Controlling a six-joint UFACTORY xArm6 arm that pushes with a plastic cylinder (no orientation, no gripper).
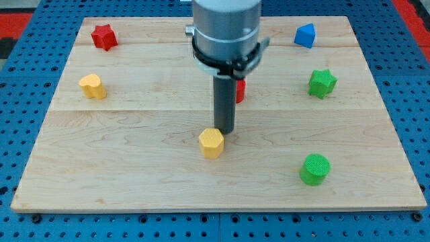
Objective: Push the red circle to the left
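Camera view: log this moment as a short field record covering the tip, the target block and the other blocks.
tip: my tip beside the yellow hexagon, at its upper right
target: red circle mostly hidden behind the rod
view's left: red star, yellow block
view's right: blue block, green star, green cylinder
surface: wooden board

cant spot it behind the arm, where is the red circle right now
The red circle is near the board's middle, mostly hidden behind the rod, peeking out on its right side, above the yellow hexagon and my tip.
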